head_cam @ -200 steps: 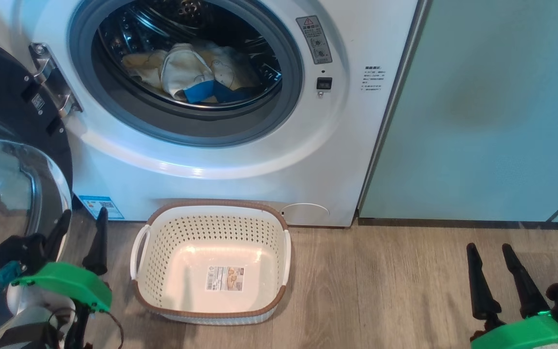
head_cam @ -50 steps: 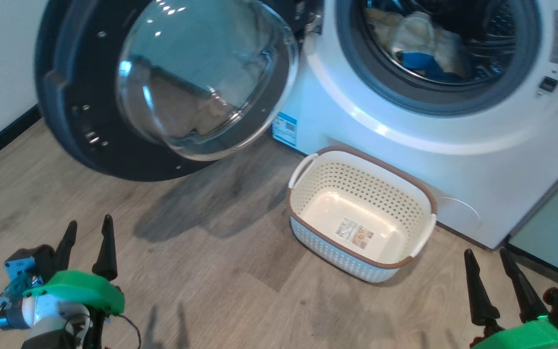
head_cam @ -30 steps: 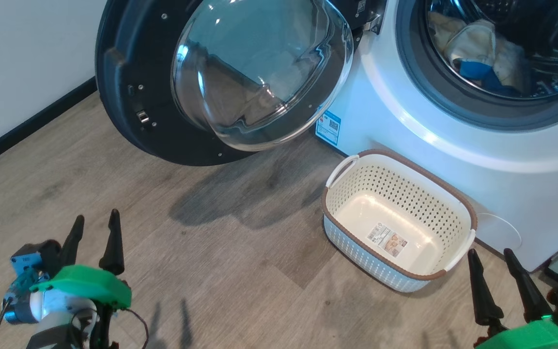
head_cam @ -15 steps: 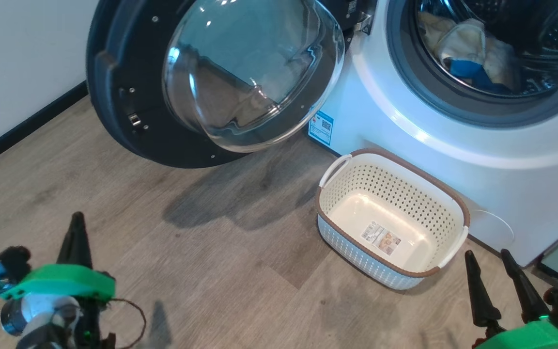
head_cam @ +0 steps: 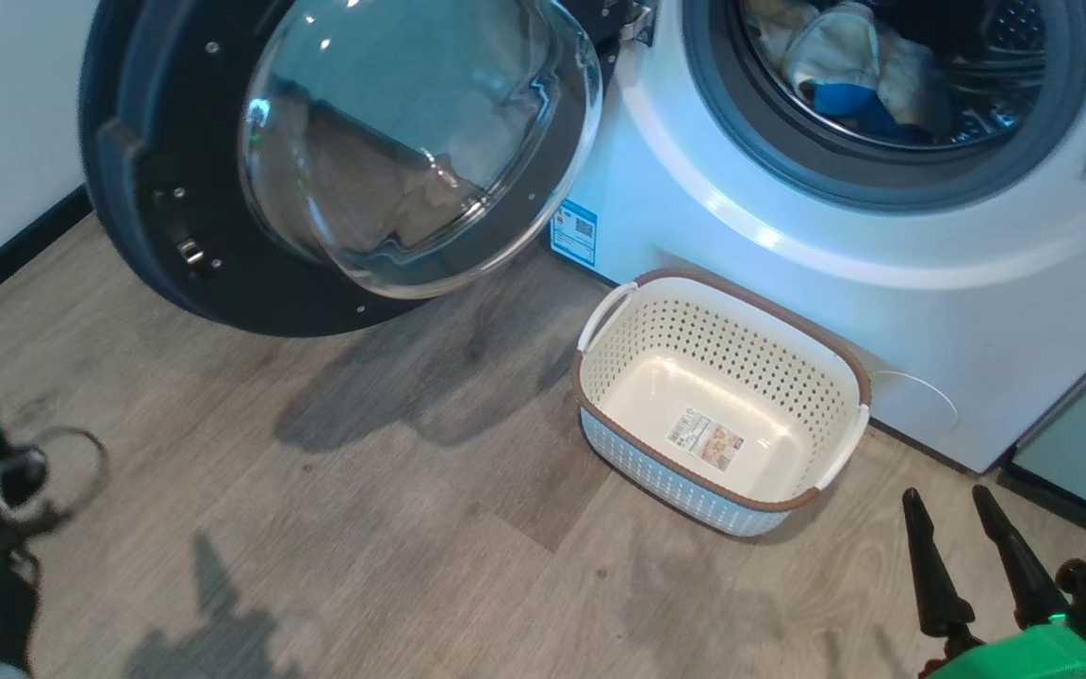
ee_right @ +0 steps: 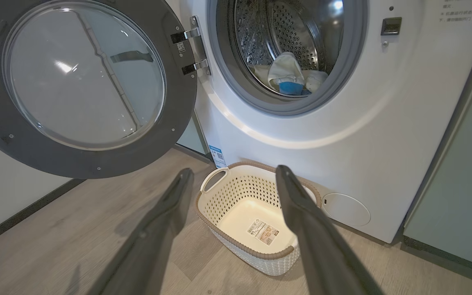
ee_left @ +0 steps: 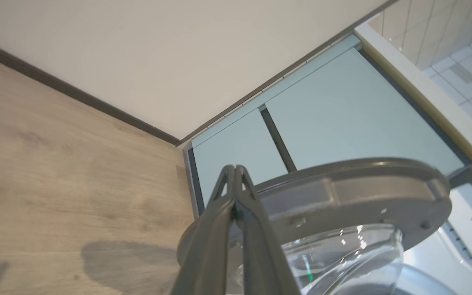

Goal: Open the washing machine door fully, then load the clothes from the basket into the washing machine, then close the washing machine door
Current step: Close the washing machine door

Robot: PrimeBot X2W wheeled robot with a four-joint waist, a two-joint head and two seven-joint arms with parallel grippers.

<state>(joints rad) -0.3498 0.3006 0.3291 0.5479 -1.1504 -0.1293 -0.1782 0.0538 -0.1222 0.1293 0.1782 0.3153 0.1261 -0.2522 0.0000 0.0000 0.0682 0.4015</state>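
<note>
The washing machine (head_cam: 788, 236) is white, and its round black-rimmed door (head_cam: 336, 160) hangs swung open to its left. Pale yellow clothes with a blue piece (head_cam: 845, 66) lie inside the steel drum, also seen in the right wrist view (ee_right: 289, 78). On the floor in front stands the cream basket (head_cam: 859, 377) with only its label inside. My right gripper (head_cam: 945, 495) is open at the lower right, short of the basket (ee_right: 268, 264). My left gripper (ee_left: 232, 168) is shut on nothing, its fingers in front of the door's edge (ee_left: 342, 196); whether they touch it I cannot tell.
Pale-green cabinets (ee_right: 457, 184) stand right of the machine, and more (ee_left: 342, 110) behind the door. A white wall with dark skirting (head_cam: 6, 94) borders the left. Bare wood floor (head_cam: 364, 528) lies between me and the door.
My left gripper has shut its fingers and swung out to the left edge of the head view. The head camera has shifted. The right gripper has moved along with me and stays open.
</note>
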